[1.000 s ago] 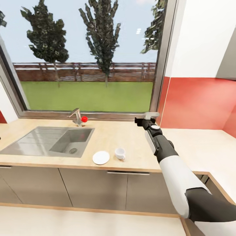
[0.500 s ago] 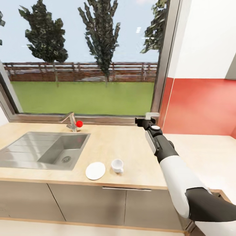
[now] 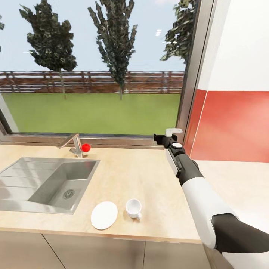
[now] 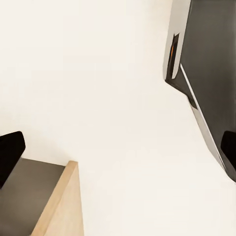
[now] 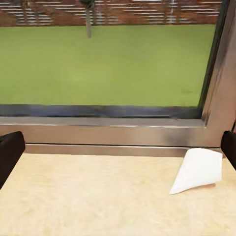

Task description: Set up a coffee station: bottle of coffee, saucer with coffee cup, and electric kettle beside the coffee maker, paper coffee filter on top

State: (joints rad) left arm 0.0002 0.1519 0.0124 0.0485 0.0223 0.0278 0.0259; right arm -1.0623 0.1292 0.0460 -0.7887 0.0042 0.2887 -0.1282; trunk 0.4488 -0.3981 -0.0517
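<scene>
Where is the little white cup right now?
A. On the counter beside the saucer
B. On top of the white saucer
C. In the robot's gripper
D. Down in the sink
A. The cup stands on the bare wooden counter just right of the empty saucer, not on it.

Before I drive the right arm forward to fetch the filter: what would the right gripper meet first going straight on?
The right gripper points low over the countertop at the window frame. Probably that frame; the paper filter lies just off-line, though depth is unclear.
</scene>
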